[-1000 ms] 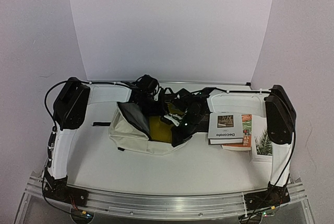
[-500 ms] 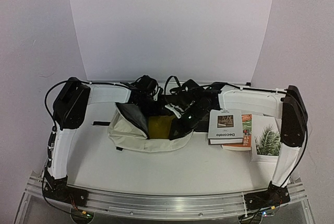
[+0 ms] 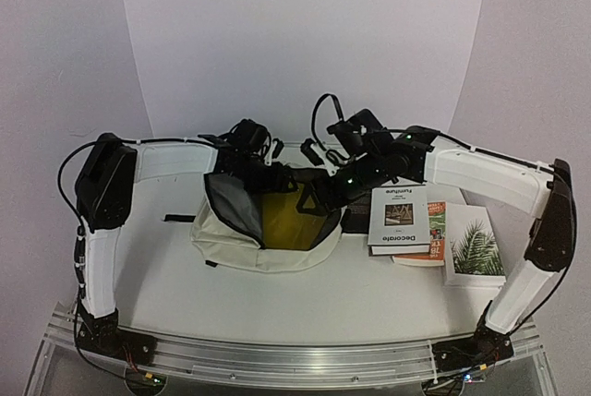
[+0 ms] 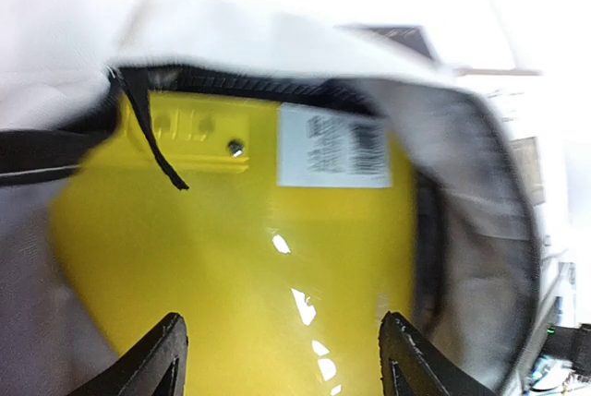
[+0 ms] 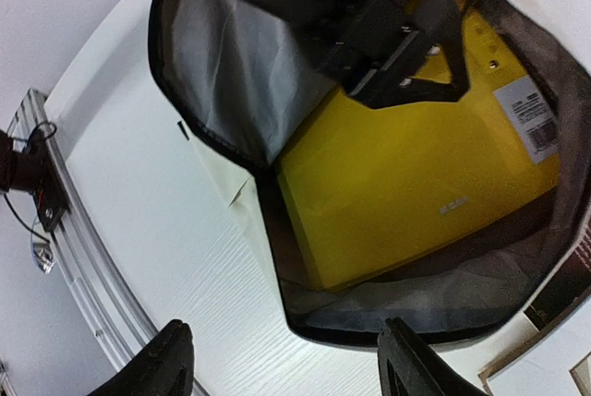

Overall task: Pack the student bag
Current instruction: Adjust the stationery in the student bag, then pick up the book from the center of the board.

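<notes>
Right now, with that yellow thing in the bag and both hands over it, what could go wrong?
The left hand and right hand are open and grip nothing, so the soft bag's mouth may sag shut. They hang close together above the yellow case, so they might bump. The books lie right beside the bag; a swinging right arm could knock them.

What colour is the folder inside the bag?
Bright yellow folder, white barcode label; clearest in left wrist view.

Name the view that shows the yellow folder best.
Right wrist: the folder lies sharp and nearly whole inside the bag. Left wrist gives a blurred close-up of one end; top shows only a small yellow patch.
</notes>
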`<state>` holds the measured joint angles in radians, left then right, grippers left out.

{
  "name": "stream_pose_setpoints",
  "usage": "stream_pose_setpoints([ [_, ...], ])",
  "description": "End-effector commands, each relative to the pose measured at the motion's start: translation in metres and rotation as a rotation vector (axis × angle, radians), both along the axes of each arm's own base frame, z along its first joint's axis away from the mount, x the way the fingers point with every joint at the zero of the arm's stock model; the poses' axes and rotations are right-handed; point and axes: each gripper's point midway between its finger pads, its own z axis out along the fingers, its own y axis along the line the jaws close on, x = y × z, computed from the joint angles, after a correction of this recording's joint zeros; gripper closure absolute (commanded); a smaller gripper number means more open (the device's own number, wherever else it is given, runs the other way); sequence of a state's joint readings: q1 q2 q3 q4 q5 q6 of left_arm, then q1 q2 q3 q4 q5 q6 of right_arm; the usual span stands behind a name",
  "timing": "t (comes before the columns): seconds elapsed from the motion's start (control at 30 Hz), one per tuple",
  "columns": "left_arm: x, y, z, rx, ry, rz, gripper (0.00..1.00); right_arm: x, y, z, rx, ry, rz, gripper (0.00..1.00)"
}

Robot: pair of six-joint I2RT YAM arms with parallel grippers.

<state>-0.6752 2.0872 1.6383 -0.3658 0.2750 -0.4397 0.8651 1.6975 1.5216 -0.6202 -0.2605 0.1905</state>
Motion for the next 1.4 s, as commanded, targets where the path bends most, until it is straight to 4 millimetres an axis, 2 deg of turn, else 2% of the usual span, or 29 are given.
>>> stream_pose_setpoints([
  [0.0,-0.005,0.012,0.091,-0.127,-0.132,-0.023,0.27,0.035,-0.029,0.046,0.052,-0.154,-0.207,0.23],
  [0.13,-0.013,0.029,0.115,-0.167,-0.143,-0.005,0.24,0.063,-0.066,0.049,0.06,-0.16,-0.366,0.16],
  [0.2,-0.016,0.04,0.124,-0.185,-0.146,0.015,0.22,0.077,-0.091,0.046,0.057,-0.15,-0.451,0.15],
  [0.27,-0.019,0.054,0.136,-0.195,-0.163,0.043,0.2,0.087,-0.112,0.042,0.056,-0.142,-0.515,0.12],
  [0.37,-0.023,0.075,0.142,-0.162,-0.194,0.098,0.16,0.097,-0.141,0.037,0.045,-0.138,-0.605,0.05],
  [0.5,-0.025,0.109,0.132,-0.094,-0.191,0.184,0.09,0.104,-0.185,0.027,0.019,-0.141,-0.758,0.02],
  [0.63,-0.025,0.14,0.123,-0.095,-0.162,0.271,0.06,0.106,-0.233,0.001,0.012,-0.069,-0.884,0.02],
  [0.7,-0.027,0.145,0.115,-0.113,-0.136,0.282,0.04,0.106,-0.252,-0.012,0.012,-0.033,-0.928,0.02],
  [0.87,-0.028,0.133,0.09,-0.138,-0.047,0.236,0.03,0.099,-0.294,-0.055,0.048,0.099,-1.021,0.02],
  [0.97,-0.025,0.135,0.072,-0.105,-0.017,0.25,0.03,0.093,-0.307,-0.077,0.083,0.167,-1.046,0.02],
  [1.13,-0.019,0.145,0.052,-0.048,0.001,0.296,0.04,0.09,-0.302,-0.089,0.146,0.205,-1.019,0.02],
  [1.27,-0.018,0.151,0.05,-0.017,-0.011,0.311,0.04,0.09,-0.303,-0.091,0.146,0.197,-1.019,0.02],
  [1.37,-0.02,0.16,0.056,0.004,-0.039,0.329,0.04,0.09,-0.308,-0.09,0.129,0.177,-1.033,0.02],
])
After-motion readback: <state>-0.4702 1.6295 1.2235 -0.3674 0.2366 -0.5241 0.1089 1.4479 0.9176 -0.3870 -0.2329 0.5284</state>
